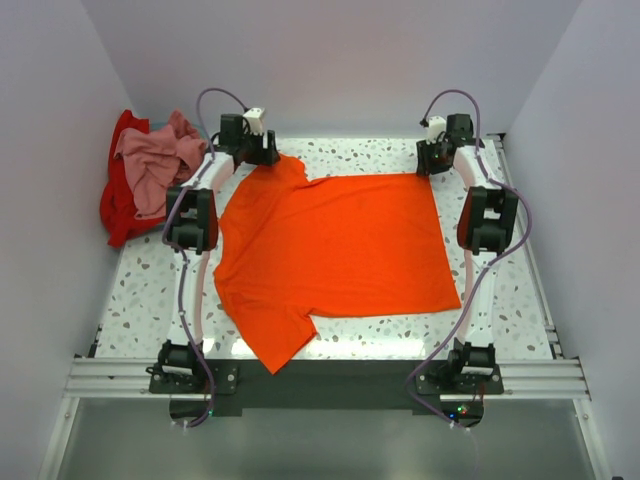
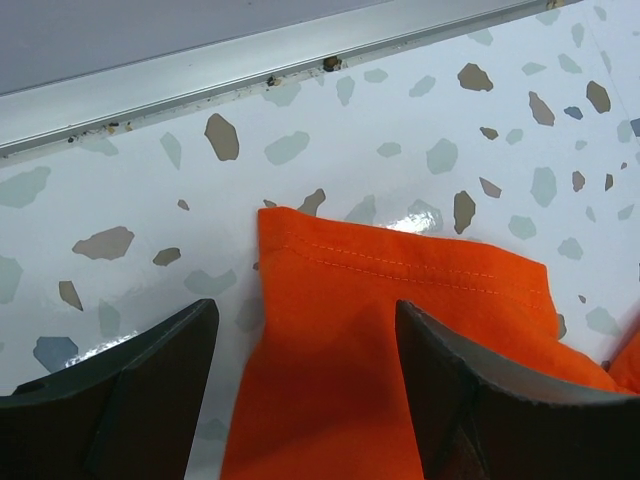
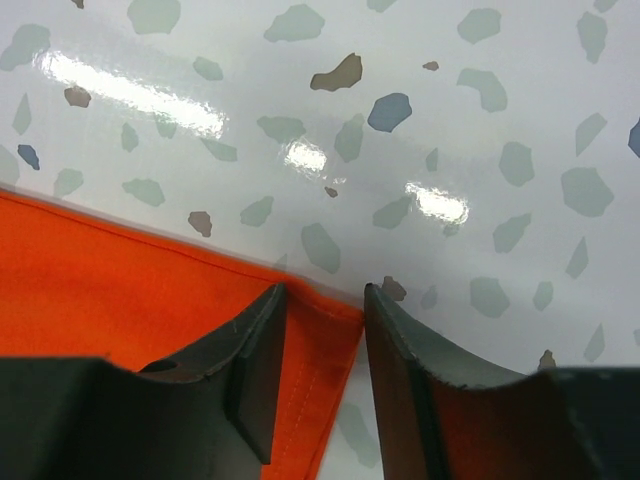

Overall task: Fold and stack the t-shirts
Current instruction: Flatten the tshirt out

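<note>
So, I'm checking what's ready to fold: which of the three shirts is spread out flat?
The orange shirt, laid flat in the middle of the table. The pink shirt and red shirt are crumpled in a heap at the far left.

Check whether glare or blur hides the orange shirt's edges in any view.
Top external: even light, orange t-shirt outline sharp, faint sheen on the table at its near edge. Left wrist: small glare spot beyond the hem, stitching crisp. Right wrist: bright glare streaks on bare table only; shirt corner clear.
</note>
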Controlling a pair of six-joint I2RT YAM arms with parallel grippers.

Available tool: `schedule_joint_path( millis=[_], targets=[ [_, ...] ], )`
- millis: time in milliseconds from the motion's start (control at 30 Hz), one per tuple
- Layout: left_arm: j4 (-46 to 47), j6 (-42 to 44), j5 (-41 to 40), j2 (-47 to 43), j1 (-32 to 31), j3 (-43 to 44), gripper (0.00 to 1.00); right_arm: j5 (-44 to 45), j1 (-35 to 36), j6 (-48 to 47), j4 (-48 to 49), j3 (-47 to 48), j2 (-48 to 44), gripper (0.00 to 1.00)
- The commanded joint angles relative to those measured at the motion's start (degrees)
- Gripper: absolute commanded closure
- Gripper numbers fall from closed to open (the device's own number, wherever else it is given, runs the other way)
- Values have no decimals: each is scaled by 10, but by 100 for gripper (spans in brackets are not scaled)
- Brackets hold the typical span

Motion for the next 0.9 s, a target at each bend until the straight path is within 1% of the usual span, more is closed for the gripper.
schedule_joint_path(
  millis=[0,67,167,233,267,300,333,367,433,467,633,667,700,767,833,867],
  targets=[
    [28,-15,17,13,10,27,25,-18,0,-5,-12,27,7,60],
    [30,-16,21,16,10,30,27,-21,1,-9,-17,27,7,63],
    [33,-23,25,20,10,36,29,-18,0,-18,-27,27,3,59],
    [36,-26,31,22,10,37,33,-21,0,-28,-31,25,-1,60],
    [37,-26,32,23,10,37,36,-22,0,-34,-33,24,0,66],
    [40,-26,32,23,10,37,44,-24,0,-37,-34,25,-1,71],
    [43,-26,32,24,10,37,47,-26,0,-39,-38,24,-2,75],
    [45,-27,33,24,10,37,50,-28,0,-40,-37,23,-4,87],
    [57,-32,37,26,10,37,55,-32,-1,-40,-38,20,-6,97],
    [61,-33,39,26,10,37,57,-35,-1,-40,-38,19,-8,100],
    [87,-28,60,14,10,37,72,-38,-1,-39,-37,12,-20,100],
    [101,-28,63,9,12,31,75,-39,-1,-40,-37,10,-23,100],
    [111,-33,70,2,13,25,80,-42,-1,-40,-36,5,-31,100],
    [147,-36,78,-20,16,0,86,-44,-1,-45,-32,-4,-43,100],
    [159,-34,91,-41,17,-20,91,-44,-1,-50,-25,-23,-65,100],
    [162,-26,95,-47,18,-24,95,-46,-1,-54,-24,-29,-73,100]
  ],
)
